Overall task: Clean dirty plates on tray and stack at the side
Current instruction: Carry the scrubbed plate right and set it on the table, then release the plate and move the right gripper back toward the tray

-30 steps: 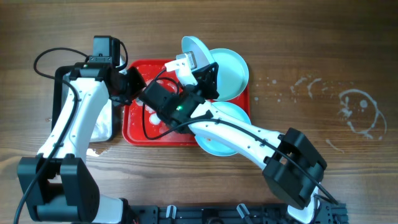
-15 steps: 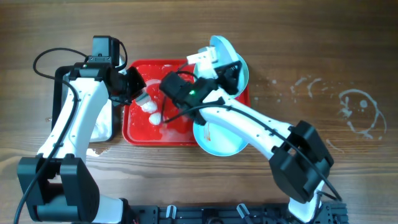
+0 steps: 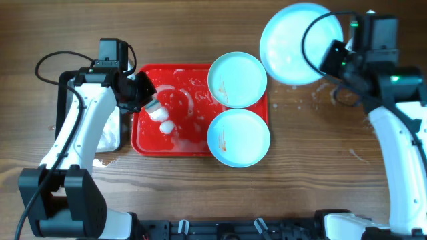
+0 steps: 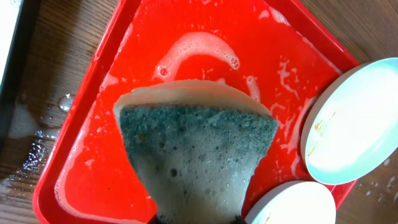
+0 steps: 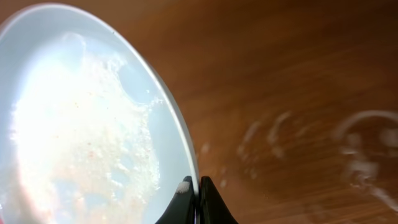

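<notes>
My right gripper (image 5: 198, 186) pinches a soapy plate (image 3: 293, 43) by its rim; left gripper (image 3: 148, 99) clamps sponge (image 4: 196, 143) over tray (image 3: 141, 145).

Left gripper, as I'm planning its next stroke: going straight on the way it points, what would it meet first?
Probably the tray's soapy floor: the sponge in the left gripper points at it, left of the plates. Contact depth is unclear.

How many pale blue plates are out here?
3 round light-cyan plates: the far plate and near plate overlap the red plastic tray's right edge; the right pincer holds the third plate aloft.
</notes>
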`<state>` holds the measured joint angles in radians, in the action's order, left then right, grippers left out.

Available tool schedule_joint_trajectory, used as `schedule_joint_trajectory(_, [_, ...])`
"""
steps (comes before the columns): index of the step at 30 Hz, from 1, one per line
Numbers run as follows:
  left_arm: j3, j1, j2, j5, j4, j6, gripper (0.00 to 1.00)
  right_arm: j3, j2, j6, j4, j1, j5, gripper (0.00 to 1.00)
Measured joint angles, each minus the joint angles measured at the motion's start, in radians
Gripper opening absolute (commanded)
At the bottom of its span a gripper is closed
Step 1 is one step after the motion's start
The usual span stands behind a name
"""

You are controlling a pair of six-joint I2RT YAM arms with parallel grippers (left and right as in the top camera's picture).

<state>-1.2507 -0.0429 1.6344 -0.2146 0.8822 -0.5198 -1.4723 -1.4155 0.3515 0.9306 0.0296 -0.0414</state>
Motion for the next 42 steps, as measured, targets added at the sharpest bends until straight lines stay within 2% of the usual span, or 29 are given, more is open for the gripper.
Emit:
schedule_joint_trajectory(3, [0.0, 0.0, 0.0, 0.0, 0.0, 0.0, 0.04, 0.097, -0.011, -0.125, -0.013, -0.064, 0.25, 0.04])
schedule_joint_trajectory(6, [0.0, 0.0, 0.0, 0.0, 0.0, 0.0, 0.04, 0.143, -0.011, -0.14, -0.062, -0.109, 0.362, 0.04])
schedule_joint_trajectory(9, [0.0, 0.0, 0.0, 0.0, -0.002, 0.0, 0.04, 0.197, -0.012, -0.1, -0.11, -0.234, 0.413, 0.04])
schedule_joint_trajectory(17, [0.0, 0.0, 0.0, 0.0, -0.003, 0.0, 0.04, 0.433, -0.019, 0.152, -0.267, -0.591, 0.308, 0.04])
schedule_joint_trajectory(22, [0.0, -0.012, 0.0, 0.0, -0.018, 0.0, 0.04, 0.546, -0.023, 0.273, -0.382, -0.693, 0.142, 0.04])
schedule_joint_trajectory(24, [0.0, -0.032, 0.0, 0.0, -0.032, 0.0, 0.04, 0.584, -0.028, 0.297, -0.417, -0.696, 0.082, 0.06])
schedule_joint_trajectory(25, [0.0, -0.043, 0.0, 0.0, -0.037, 0.0, 0.04, 0.594, -0.037, 0.304, -0.428, -0.696, 0.058, 0.23])
schedule_joint_trajectory(26, [0.0, -0.057, 0.0, 0.0, -0.044, 0.0, 0.04, 0.598, -0.048, 0.307, -0.443, -0.696, 0.045, 0.59])
schedule_joint_trajectory(27, [0.0, -0.065, 0.0, 0.0, -0.048, 0.0, 0.04, 0.599, -0.057, 0.311, -0.455, -0.696, 0.036, 0.77])
schedule_joint_trajectory(28, [0.0, -0.074, 0.0, 0.0, -0.051, 0.0, 0.04, 0.599, -0.063, 0.316, -0.468, -0.696, 0.031, 0.87])
schedule_joint_trajectory(29, [0.0, -0.08, 0.0, 0.0, -0.053, 0.0, 0.04, 0.599, -0.069, 0.314, -0.491, -0.696, 0.025, 0.91])
schedule_joint_trajectory(30, [0.0, -0.082, 0.0, 0.0, -0.054, 0.0, 0.04, 0.599, -0.07, 0.306, -0.506, -0.696, 0.026, 0.8])
schedule_joint_trajectory(31, [0.0, -0.082, 0.0, 0.0, -0.054, 0.0, 0.04, 0.599, -0.07, 0.28, -0.518, -0.697, 0.05, 0.77])
schedule_joint_trajectory(36, [0.0, -0.082, 0.0, 0.031, -0.101, 0.002, 0.04, 0.54, -0.07, 0.115, -0.426, -0.622, 0.27, 0.77])
schedule_joint_trajectory(40, [0.0, -0.082, 0.0, 0.066, -0.143, 0.004, 0.04, 0.434, -0.065, 0.042, -0.361, -0.378, 0.325, 0.75])
schedule_joint_trajectory(42, [0.0, -0.082, 0.0, 0.08, -0.154, 0.004, 0.04, 0.372, -0.065, 0.043, -0.355, -0.171, 0.295, 0.72])
